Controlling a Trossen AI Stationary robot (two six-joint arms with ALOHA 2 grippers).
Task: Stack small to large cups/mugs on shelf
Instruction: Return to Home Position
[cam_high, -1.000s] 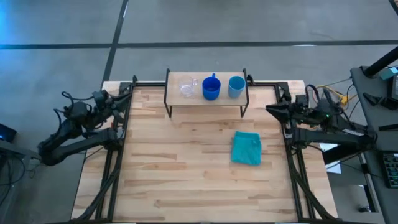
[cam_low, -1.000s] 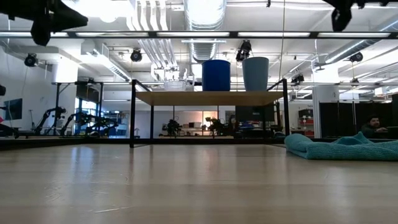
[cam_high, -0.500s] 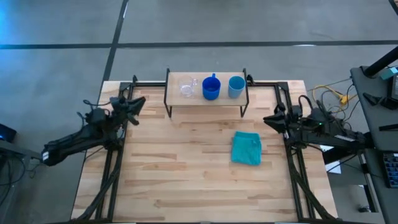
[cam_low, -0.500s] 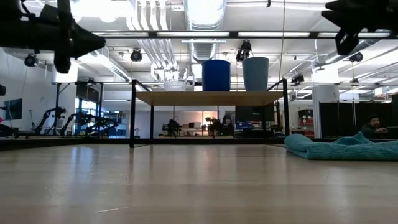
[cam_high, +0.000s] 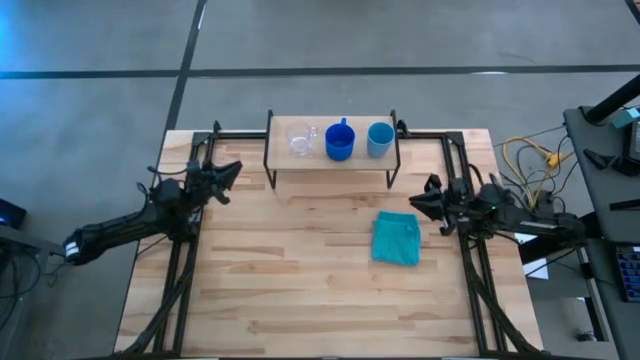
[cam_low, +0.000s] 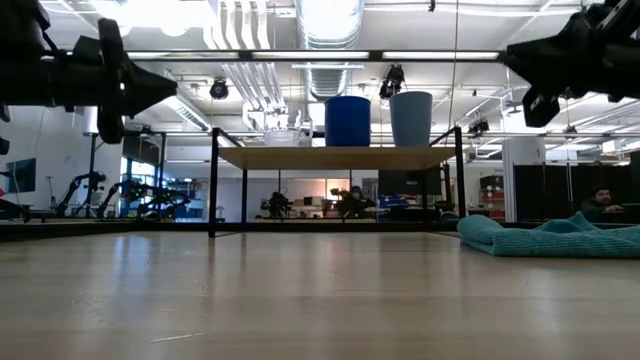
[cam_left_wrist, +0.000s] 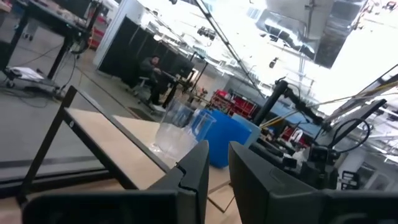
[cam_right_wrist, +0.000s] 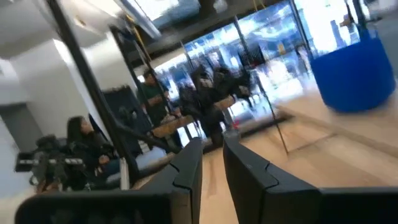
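Three vessels stand in a row on the shelf (cam_high: 330, 155) at the table's far edge: a clear cup (cam_high: 300, 140) at the left, a deep blue mug (cam_high: 340, 142) in the middle, and a light blue cup (cam_high: 380, 139) at the right. In the low view the mug (cam_low: 348, 120) and the light blue cup (cam_low: 411, 118) stand upright on the board (cam_low: 335, 157). My left gripper (cam_high: 232, 171) is shut and empty, in the air left of the shelf; its wrist view shows the clear cup (cam_left_wrist: 174, 127) ahead. My right gripper (cam_high: 414, 200) is slightly open and empty, right of the shelf's near corner.
A folded teal cloth (cam_high: 396, 238) lies on the tabletop near my right gripper, on the near side of the shelf. Black frame rails run along the table's left and right edges (cam_high: 185, 260). People sit in the room beyond the table (cam_right_wrist: 81, 149).
My left gripper has come from the table's left edge toward the shelf and has gone down a little. My right gripper has gone toward the table's left and near edges, over the cloth's far corner, and has also come lower. The cups have stayed still.
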